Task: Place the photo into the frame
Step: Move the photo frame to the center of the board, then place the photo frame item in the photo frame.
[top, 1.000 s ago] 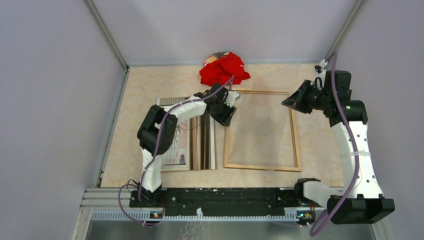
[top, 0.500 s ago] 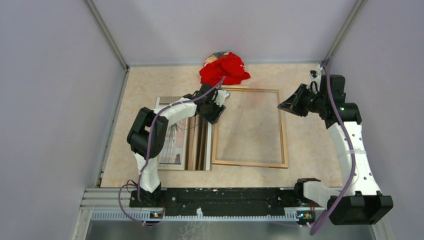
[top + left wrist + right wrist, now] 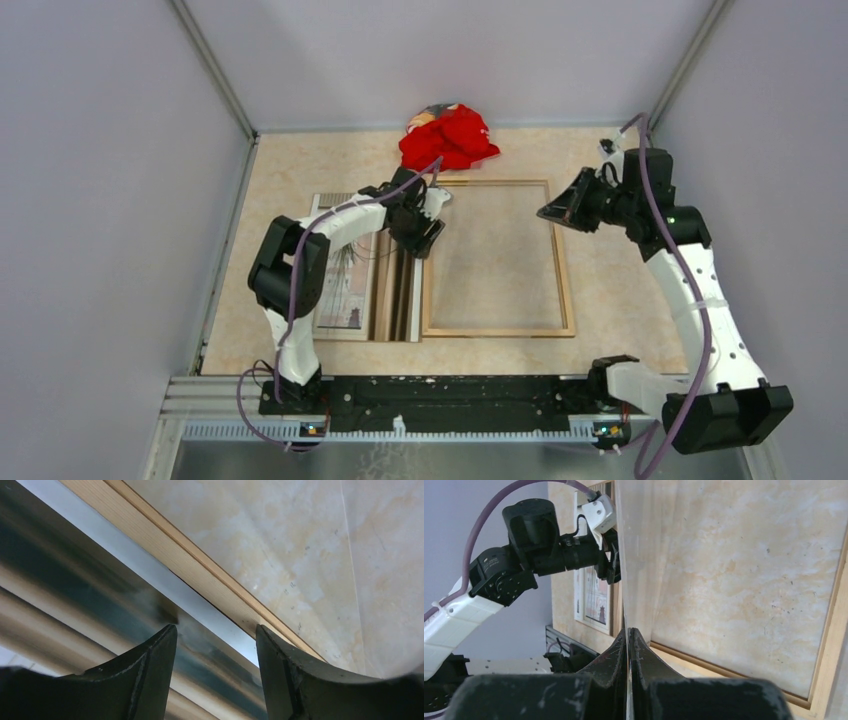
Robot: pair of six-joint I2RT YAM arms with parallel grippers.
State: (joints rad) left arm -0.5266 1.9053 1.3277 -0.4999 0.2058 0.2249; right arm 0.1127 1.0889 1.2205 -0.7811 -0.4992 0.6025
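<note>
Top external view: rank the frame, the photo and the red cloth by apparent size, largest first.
1. the frame: clearly the largest outline.
2. the photo: looks smaller, though the left arm hides part of it.
3. the red cloth: clearly the smallest; it lies farthest back, which may shrink it somewhat.

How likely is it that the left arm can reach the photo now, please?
Probably yes: the photo lies flat just beneath that arm, the left gripper is open and empty, and the print's near-left part is uncovered.
</note>
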